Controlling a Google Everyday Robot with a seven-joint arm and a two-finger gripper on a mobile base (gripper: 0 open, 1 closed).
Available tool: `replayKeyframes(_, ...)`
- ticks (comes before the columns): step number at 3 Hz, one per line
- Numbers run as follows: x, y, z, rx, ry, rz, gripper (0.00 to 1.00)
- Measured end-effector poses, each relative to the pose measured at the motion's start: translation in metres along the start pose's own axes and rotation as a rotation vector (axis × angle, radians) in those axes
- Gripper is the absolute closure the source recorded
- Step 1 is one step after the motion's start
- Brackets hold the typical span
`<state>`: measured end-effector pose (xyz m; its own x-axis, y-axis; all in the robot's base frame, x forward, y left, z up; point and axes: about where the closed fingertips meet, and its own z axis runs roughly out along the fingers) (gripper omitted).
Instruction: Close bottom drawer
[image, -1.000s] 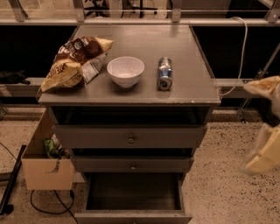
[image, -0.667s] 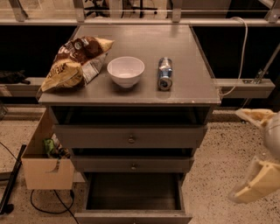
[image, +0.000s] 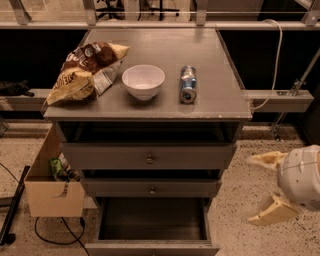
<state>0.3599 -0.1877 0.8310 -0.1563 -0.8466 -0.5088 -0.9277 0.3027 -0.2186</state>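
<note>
The bottom drawer (image: 152, 245) of the grey-brown cabinet is pulled far out, showing its dark boxy inside; its flat grey front lies at the frame's lower edge. Above it sit the middle drawer (image: 151, 189) with a small knob and the wider top drawer (image: 149, 157) with a round knob, both slightly out. My gripper (image: 257, 187) is at the right, beside the cabinet at about the height of its top, apart from the drawers. Its two tan fingers (image: 272, 211) are spread open and hold nothing.
On the cabinet top (image: 210, 100) lie a chip bag (image: 82, 72), a white bowl (image: 143, 81) and a can on its side (image: 188, 84). An open cardboard box (image: 50, 190) stands on the floor at the left, with cables. A white cable (image: 272, 65) hangs at the right.
My gripper has moved down, to about the height of the cabinet top. The drawers and tabletop items have not moved.
</note>
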Motion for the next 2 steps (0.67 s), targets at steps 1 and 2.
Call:
replayKeyframes(1, 0.020, 0.000, 0.027, -0.039, 0.038, 0.000, 0.50)
replayKeyframes(2, 0.036, 0.008, 0.046, -0.069, 0.065, 0.026, 0.73)
